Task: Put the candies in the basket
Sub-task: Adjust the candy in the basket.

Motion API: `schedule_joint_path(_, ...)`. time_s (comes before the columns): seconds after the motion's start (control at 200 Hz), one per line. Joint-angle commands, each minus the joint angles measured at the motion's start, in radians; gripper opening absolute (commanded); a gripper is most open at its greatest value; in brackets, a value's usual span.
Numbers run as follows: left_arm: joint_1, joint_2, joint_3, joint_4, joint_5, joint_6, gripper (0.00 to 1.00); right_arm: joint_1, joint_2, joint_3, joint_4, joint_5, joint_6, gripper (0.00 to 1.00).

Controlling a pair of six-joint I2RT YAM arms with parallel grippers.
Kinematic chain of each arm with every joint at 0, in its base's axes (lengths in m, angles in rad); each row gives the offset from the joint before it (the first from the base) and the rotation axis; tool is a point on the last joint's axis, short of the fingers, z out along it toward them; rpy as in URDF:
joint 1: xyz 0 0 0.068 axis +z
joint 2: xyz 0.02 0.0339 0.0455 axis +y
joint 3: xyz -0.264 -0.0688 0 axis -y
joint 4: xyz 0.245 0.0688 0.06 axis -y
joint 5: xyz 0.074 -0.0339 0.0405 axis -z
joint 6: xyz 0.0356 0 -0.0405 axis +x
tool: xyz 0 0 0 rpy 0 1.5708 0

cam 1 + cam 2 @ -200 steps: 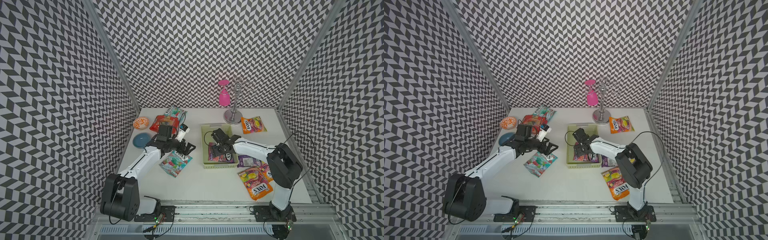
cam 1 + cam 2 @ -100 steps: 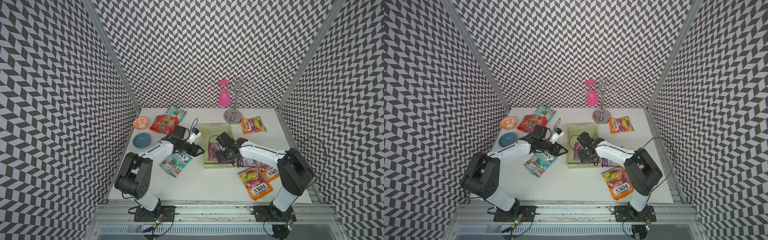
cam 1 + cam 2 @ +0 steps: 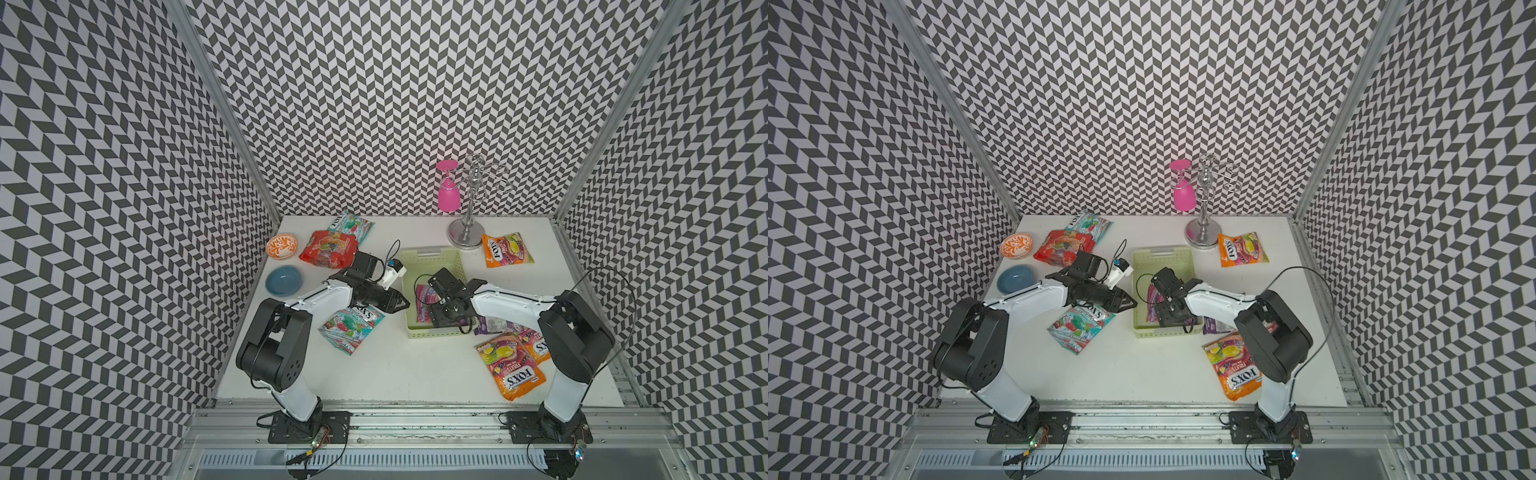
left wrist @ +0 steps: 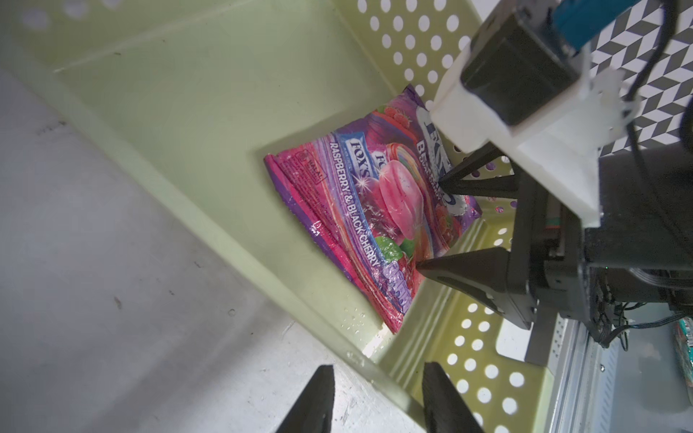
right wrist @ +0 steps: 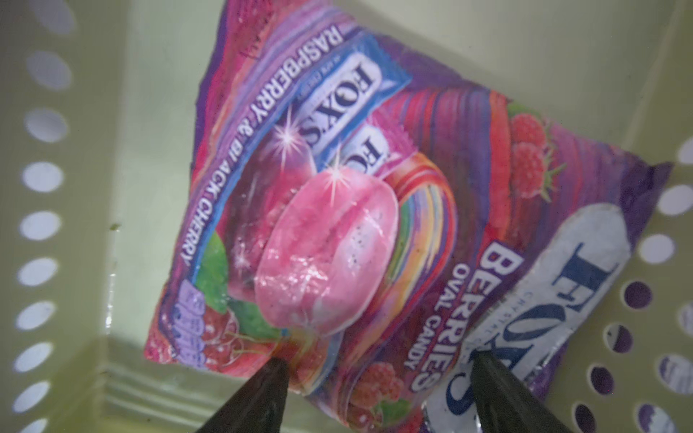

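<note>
basket sits mid-tabletop, long axis near-to-far. One bag is in so far: the purple FOX'S Berries bag lies in the basket's near half, one end against the right wall. right gripper is inside the basket directly over that bag, jaws apart and clamped on nothing; can't tell whether the tips touch the film. left gripper hovers just outside the basket's left wall, pointing at it, jaws part-way apart and empty. My read is that the next pick is the left arm's. The teal FOX'S bag lies flat on the tabletop, partly under the left gripper's body. It is back from the fingertips toward the near-left corner, so the arm has to retract and drop rather than reach on. The bag's long axis runs diagonally, near-left corner toward the basket, so the wrist needs turning to pinch across the short side. Right arm's closest is the purple bag touching the outside of the basket's right wall, under its forearm. Also out are the orange bags at the near-right, an orange bag far-right, and a red bag plus a second teal bag far-left.
</note>
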Motion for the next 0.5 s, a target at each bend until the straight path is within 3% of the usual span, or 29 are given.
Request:
schedule_joint_path(0.0,-0.017,0.033,0.040,-0.024,-0.020,0.020,0.43,-0.003,0.047,0.047,0.071,-0.005,0.003,0.80)
schedule_joint_path(0.12,-0.023,0.052,0.044,-0.027,-0.030,0.024,0.41,-0.008,0.067,0.076,0.084,-0.014,0.000,0.80)
schedule_joint_path(0.496,-0.030,0.079,0.059,-0.046,-0.056,0.048,0.22,-0.028,0.077,0.116,0.106,-0.011,-0.015,0.80)
